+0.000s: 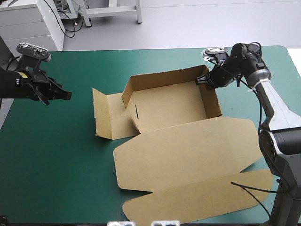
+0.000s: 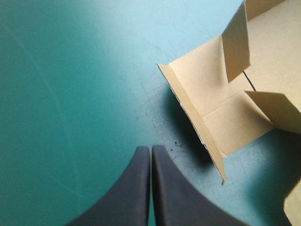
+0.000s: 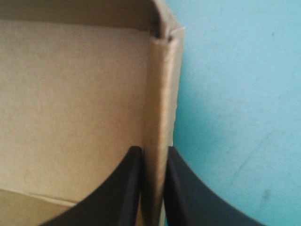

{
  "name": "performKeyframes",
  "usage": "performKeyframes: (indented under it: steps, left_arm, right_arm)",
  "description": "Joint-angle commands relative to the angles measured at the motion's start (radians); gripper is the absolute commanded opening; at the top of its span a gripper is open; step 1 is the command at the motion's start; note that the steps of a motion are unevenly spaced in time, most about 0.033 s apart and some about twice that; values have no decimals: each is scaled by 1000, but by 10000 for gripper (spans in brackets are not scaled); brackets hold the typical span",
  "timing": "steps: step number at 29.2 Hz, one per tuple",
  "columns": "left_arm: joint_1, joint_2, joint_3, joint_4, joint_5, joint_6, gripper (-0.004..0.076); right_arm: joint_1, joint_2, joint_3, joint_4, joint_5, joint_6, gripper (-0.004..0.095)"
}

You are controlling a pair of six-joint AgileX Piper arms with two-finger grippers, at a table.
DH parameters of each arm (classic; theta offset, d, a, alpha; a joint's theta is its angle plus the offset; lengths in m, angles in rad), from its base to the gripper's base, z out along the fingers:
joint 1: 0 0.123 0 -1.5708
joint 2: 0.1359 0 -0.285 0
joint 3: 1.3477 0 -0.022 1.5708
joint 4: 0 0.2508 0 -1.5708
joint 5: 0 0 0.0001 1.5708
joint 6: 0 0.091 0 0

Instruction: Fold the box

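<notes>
brown cardboard box (image 1: 169, 106) sits on the teal-green table cover (image 1: 51, 155), mid-table, a bit right of centre. it is half built: an open tray with the far wall (image 1: 164, 80) and right wall (image 1: 210, 101) standing, and a thin slit (image 1: 136, 111) in the floor near the left side. the left side panel (image 1: 120, 115) is folded out toward the table's left edge, and its end flap (image 1: 100, 115) is tilted up. the wide lid (image 1: 188, 153) lies flat on the cover on the near side of the tray. its tuck flap (image 1: 197, 200) is flat too, close to the near table edge.

right gripper (image 1: 203, 80), black fin-shaped fingers, is at the tray's far right corner, opening around the top of the right wall. one finger is inside the tray and one outside, a little apart with the board between them.

left gripper (image 1: 65, 95), same black fingers, is over bare cover well left of the box, not touching it, tip aimed toward it. its fingers are pressed together into one point with nothing between them. in the left wrist view the raised end flap is ahead of it and off to one side, apart from it.
</notes>
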Motion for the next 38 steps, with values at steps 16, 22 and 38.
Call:
performKeyframes:
  steps: [16, 22, 38]
  left_arm:
    - [-1, -32, -23, -25, -58, -1, -8]
    - [-1, -32, -23, -25, -58, -1, -8]
    - [-1, -46, -16, 74, 40, -6, -8]
  right_arm:
    - [2, -143, -108, -17, 61, -5, 738]
    - [2, -198, -108, -37, 62, -5, 738]
    - [14, -82, 57, -46, 61, -11, 738]
